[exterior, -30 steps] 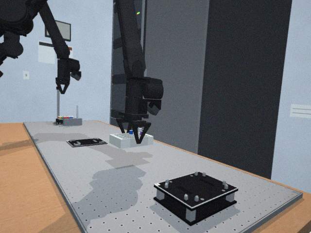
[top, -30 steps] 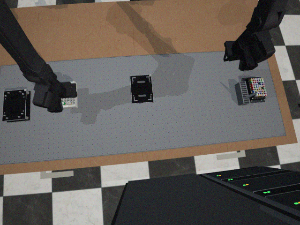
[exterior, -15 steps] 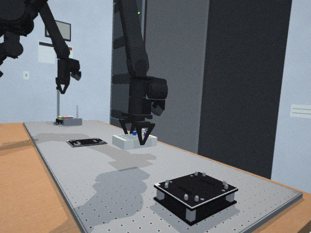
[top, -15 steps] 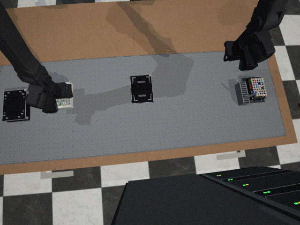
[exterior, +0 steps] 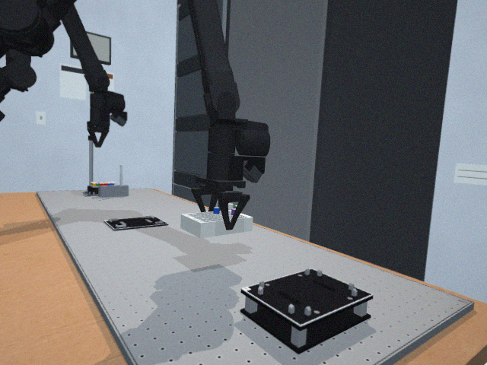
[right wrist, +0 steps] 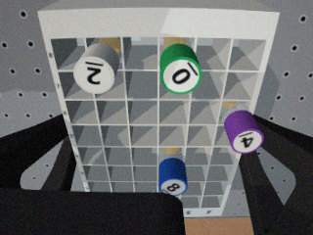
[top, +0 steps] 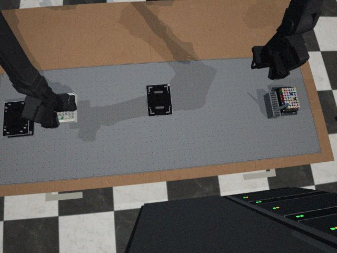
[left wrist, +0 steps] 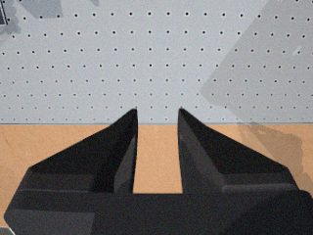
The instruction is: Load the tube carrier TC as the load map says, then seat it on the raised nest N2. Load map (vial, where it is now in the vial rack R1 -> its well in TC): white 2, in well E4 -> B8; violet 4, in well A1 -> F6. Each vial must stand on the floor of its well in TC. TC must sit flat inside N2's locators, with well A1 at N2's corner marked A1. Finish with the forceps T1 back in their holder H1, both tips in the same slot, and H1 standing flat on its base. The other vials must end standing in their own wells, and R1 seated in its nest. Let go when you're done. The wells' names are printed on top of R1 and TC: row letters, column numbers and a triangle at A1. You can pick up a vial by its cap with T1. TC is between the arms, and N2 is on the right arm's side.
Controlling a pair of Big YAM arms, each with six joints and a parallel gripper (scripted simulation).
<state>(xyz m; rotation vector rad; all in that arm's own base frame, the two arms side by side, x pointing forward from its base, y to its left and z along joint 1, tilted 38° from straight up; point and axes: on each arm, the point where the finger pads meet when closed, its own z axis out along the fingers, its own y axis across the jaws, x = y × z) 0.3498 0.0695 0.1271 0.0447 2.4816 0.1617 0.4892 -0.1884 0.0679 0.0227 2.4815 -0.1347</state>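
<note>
Four vial caps carry a large dark numeral each, with a short bar beside it: 2 on the white cap (right wrist: 94, 70), 0 on the green cap (right wrist: 180, 69), 4 on the purple cap (right wrist: 244, 131), 8 on the blue cap (right wrist: 173, 176). On the near edge of the white carrier (right wrist: 161, 23) (exterior: 192, 226), small letters read E and F; its side-edge numbers are mostly too blurred.
</note>
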